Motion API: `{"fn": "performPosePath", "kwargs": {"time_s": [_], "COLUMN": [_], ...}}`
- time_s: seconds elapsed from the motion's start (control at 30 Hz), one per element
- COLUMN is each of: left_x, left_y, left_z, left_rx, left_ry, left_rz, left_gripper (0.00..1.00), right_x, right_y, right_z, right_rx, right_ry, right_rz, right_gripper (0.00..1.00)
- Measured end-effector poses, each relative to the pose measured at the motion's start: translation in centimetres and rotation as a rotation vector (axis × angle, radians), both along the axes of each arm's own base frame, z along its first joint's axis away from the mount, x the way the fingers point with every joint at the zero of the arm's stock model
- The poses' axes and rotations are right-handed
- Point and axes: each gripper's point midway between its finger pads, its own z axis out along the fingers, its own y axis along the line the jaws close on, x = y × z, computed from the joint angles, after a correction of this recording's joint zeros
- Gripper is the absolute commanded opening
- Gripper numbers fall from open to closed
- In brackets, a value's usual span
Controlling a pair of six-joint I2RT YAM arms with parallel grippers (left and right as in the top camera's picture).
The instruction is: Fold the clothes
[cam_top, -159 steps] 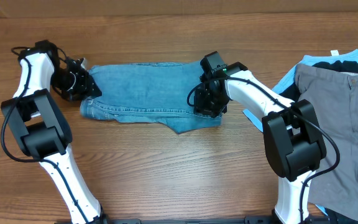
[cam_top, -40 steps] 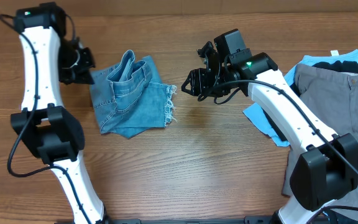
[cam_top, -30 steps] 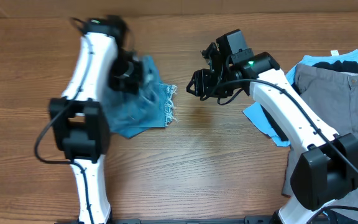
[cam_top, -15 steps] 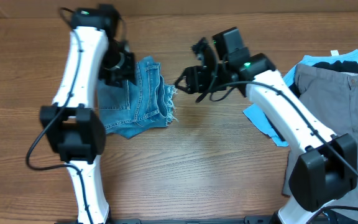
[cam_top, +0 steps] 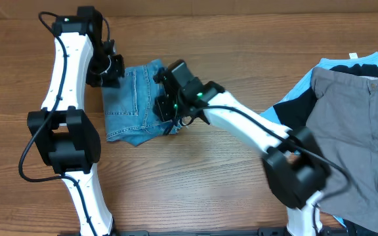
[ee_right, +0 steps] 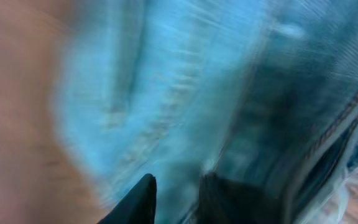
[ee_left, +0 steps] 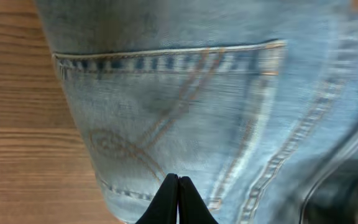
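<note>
At opposite edges of denim shorts (cam_top: pixel 136 105), left gripper (ee_left: pixel 178 185) closed, right gripper (ee_right: pixel 178 188) parted

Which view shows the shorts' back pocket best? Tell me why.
Left wrist: the back pocket fills it, stitching sharp. Overhead shows the whole denim shorts, pocket small. Right wrist shows only blurred denim.

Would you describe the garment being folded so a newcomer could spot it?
On the wooden table, look left of centre, towards the far edge. The folded denim shorts lie there alone. Unlike the grey shorts heaped at the right edge, they are light blue with orange stitching.
</note>
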Motion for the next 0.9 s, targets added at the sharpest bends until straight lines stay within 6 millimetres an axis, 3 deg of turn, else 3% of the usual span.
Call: {"fn": "performPosePath", "kwargs": {"time_s": [0.1,0.23,0.27,0.3,0.33,0.43,0.53,0.9], "left_x": [-0.7,-1.5,-1.6,-1.8,-1.9,-1.8,-1.3,-1.8], "left_y": [0.4,1.3,1.5,1.7,2.0,2.6,2.9,2.5], "left_z": [-1.5,-3.3,-3.7,-4.0,-4.3,-4.7,-5.0,-7.1], "left_rx": [0.024,0.063,0.070,0.075,0.079,0.085,0.055,-0.161], "left_ry": [0.031,0.064,0.069,0.074,0.079,0.076,0.051,0.013], "left_rz": [-0.009,-0.019,-0.019,-0.017,-0.012,0.005,0.006,-0.055], "left_gripper": [0.08,0.16,0.22,0.40,0.50,0.72,0.86,0.93], "right_x": [0.2,0.7,0.8,0.8,0.8,0.8,0.7,0.3], "right_y": [-1.5,-2.0,-2.1,-2.1,-2.2,-2.3,-2.6,-3.0], "right_z": [-5.3,-5.6,-5.6,-5.5,-5.5,-5.5,-5.5,-5.5], "right_rx": [-0.091,-0.070,-0.054,-0.039,-0.025,-0.008,-0.010,-0.021], "right_ry": [0.082,0.149,0.166,0.183,0.198,0.225,0.237,0.267], "right_rz": [-0.052,-0.092,-0.094,-0.095,-0.094,-0.097,-0.101,-0.107], "right_gripper": [0.21,0.20,0.20,0.20,0.20,0.20,0.20,0.21]}}
